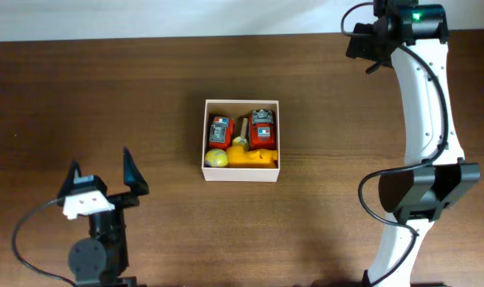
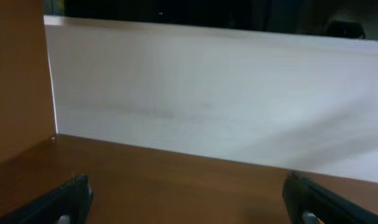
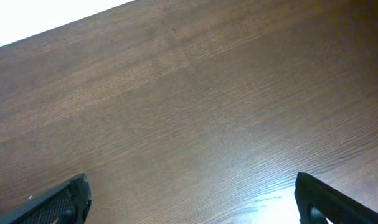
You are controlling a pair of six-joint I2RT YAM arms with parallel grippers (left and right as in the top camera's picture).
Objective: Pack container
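Jaws on the left gripper [image 1: 102,177], near left on the table [image 1: 106,96], stand wide apart and hold nothing. The container [image 1: 242,174] lies to its right and slightly farther, mid-table (roughly square, so no long axis to favour), with red toys [image 1: 261,130] inside. Far right, the right gripper [image 3: 192,202] is likewise spread wide and empty, and is judged no better placed to reach.

A dark wood-grain table [image 1: 130,96] fills nearly the whole overhead frame, a plain white wall [image 1: 146,16] runs along the top edge, and an orange-brown upright panel [image 2: 17,74] occupies the left wrist view's left side.
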